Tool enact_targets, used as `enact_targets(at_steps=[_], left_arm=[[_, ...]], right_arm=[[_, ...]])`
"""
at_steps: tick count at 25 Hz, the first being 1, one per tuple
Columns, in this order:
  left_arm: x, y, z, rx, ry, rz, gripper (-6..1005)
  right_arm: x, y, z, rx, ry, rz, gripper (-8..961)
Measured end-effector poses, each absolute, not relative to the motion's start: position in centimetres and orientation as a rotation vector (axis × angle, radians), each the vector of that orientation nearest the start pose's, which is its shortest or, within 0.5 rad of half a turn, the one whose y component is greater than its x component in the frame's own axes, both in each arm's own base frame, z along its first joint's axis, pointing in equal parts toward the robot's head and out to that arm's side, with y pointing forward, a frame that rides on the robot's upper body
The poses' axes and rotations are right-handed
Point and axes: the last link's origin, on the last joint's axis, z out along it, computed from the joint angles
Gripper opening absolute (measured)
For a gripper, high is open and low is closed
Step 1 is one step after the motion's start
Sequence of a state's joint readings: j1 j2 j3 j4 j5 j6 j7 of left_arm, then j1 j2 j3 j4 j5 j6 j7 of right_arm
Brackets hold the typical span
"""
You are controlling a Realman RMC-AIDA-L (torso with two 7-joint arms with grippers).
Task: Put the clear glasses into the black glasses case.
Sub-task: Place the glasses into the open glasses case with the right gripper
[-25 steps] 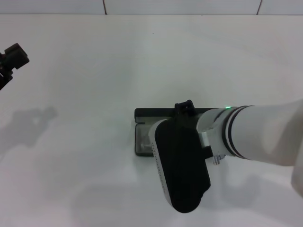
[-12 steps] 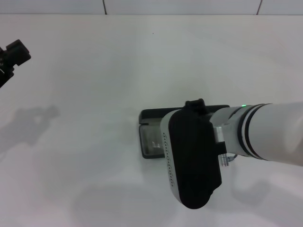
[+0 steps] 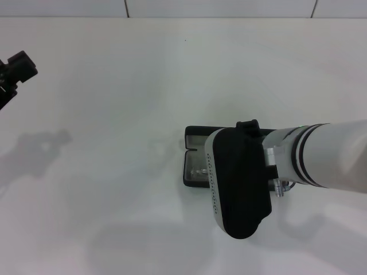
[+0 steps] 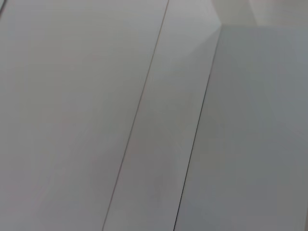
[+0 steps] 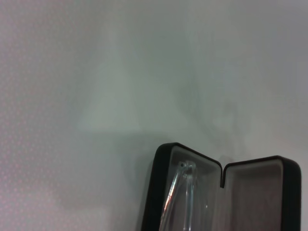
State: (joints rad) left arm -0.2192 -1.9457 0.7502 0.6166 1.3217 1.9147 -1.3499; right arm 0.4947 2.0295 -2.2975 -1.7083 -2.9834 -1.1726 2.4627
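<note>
Glasses in open case

Black glasses case (image 3: 194, 169) lies open on white surface (image 3: 114, 114); clear glasses (image 5: 177, 202) sit inside one half. Right end effector (image 3: 246, 127) above case, fingers hidden, can't tell grip. Left end effector (image 3: 14, 70) parked far left, grip unclear.

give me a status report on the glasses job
Right arm over the open black glasses case, gripper hidden. Left gripper parked at the table's far left. Clear glasses lying in the case. Nothing in the way.
</note>
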Motion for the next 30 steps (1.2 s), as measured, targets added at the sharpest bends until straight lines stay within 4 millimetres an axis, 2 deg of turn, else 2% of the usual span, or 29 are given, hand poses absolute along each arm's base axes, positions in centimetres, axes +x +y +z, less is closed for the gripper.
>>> enact_targets(at_steps=[30], left_arm=[[-29.4, 24.5, 10.4, -2.322, -0.535, -1.400, 121]], right_arm=[[9.6, 26.6, -10.0, -2.584, -0.620, -0.639, 323]])
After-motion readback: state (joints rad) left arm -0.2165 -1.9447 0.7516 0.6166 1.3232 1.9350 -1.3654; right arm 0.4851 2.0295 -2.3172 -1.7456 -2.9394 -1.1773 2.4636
